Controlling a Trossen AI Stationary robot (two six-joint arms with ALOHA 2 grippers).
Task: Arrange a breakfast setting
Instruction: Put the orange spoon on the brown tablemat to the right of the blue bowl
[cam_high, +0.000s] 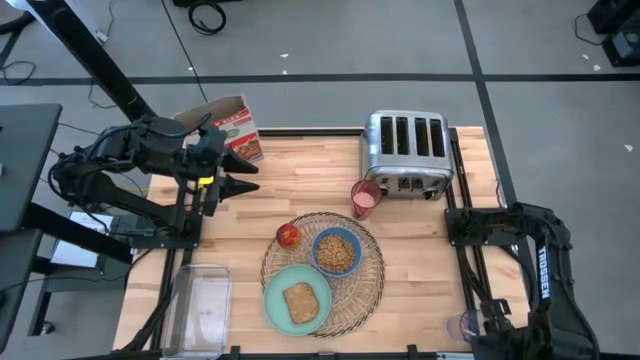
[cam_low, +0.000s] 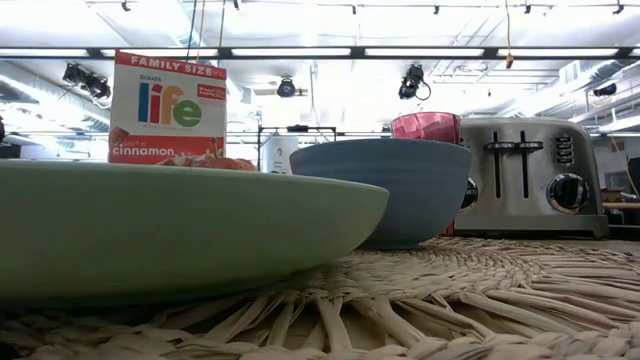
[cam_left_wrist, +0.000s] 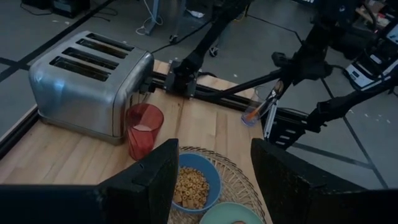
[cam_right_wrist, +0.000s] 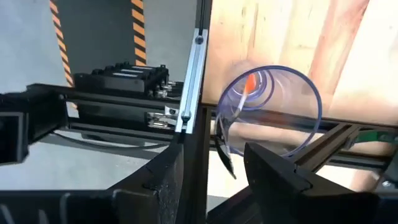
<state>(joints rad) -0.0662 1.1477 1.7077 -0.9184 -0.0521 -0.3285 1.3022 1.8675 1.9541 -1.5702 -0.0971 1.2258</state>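
High view shows me the round woven straw placemat (cam_high: 324, 272) mid-table, carrying the mint-green plate (cam_high: 297, 299) with its toast slice (cam_high: 301, 302), the cereal-filled blue bowl (cam_high: 337, 251) and the red apple (cam_high: 288, 235) at its edge. My left gripper (cam_high: 240, 176) hovers spread near the cereal box (cam_high: 235, 127). My right gripper (cam_right_wrist: 214, 180) sits spread over a clear cup (cam_right_wrist: 273, 106) holding the orange-handled spoon (cam_right_wrist: 249, 83). The pink cup (cam_high: 365, 199) stands beside the chrome toaster (cam_high: 405, 154).

On the placemat (cam_high: 368, 290) sit the bowl (cam_high: 337, 251) and plate (cam_high: 297, 300); the apple (cam_high: 288, 235) lies at its left edge, the cup (cam_high: 365, 198) behind it.
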